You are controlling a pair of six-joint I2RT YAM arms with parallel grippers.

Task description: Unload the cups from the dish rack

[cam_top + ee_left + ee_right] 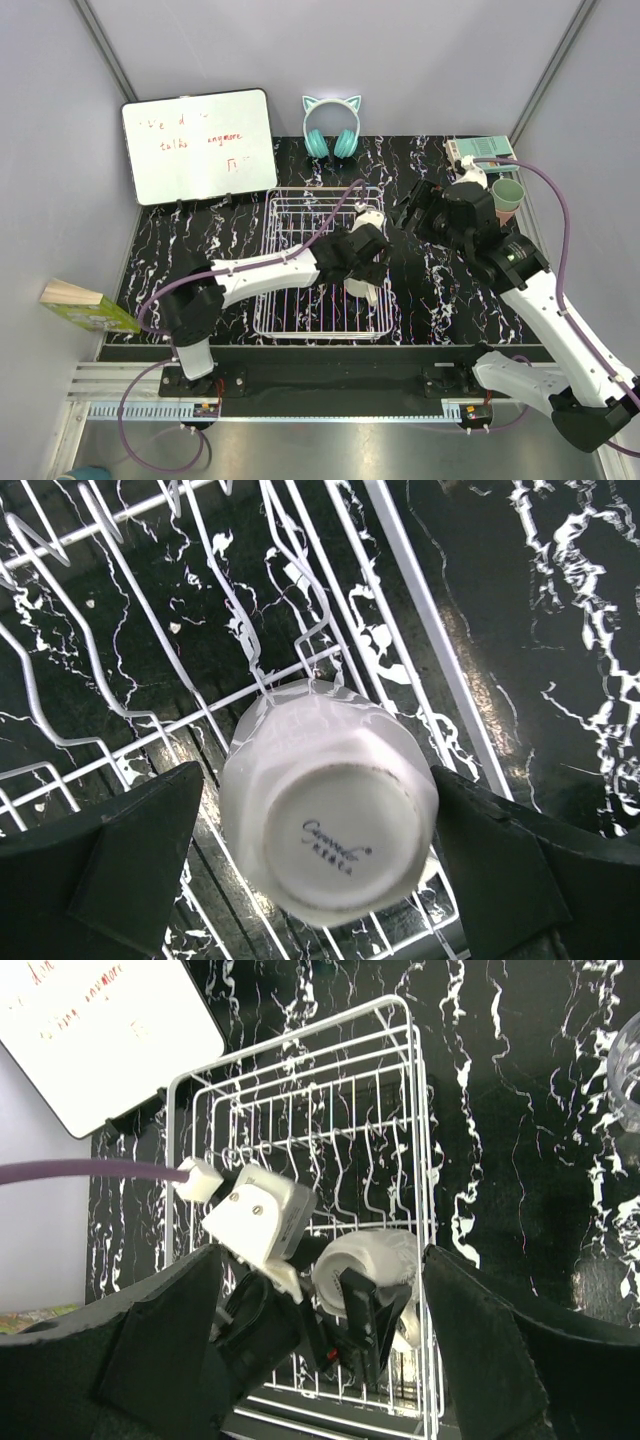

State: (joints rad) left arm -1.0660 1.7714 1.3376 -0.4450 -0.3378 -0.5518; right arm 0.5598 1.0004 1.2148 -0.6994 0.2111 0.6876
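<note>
The white wire dish rack (300, 300) stands mid-table and shows in the left wrist view (120, 710) and the right wrist view (300, 1110). A cream-white mug (363, 292) lies on its side by the rack's right wall, base toward my left wrist camera (335, 830), and shows in the right wrist view (375, 1260). My left gripper (362, 272) (315, 775) is open, with one finger on each side of the mug. My right gripper (412, 212) (322, 1255) is open and empty, above the table right of the rack. A sage-green cup (507, 192) and a clear glass (475, 178) (628, 1070) stand far right.
A whiteboard (198, 146) leans at the back left, with teal cat-ear headphones (331, 128) behind the rack. A teal box (482, 150) lies at the back right. A green-covered book (85, 305) sits off the table's left edge. Grey walls close in both sides.
</note>
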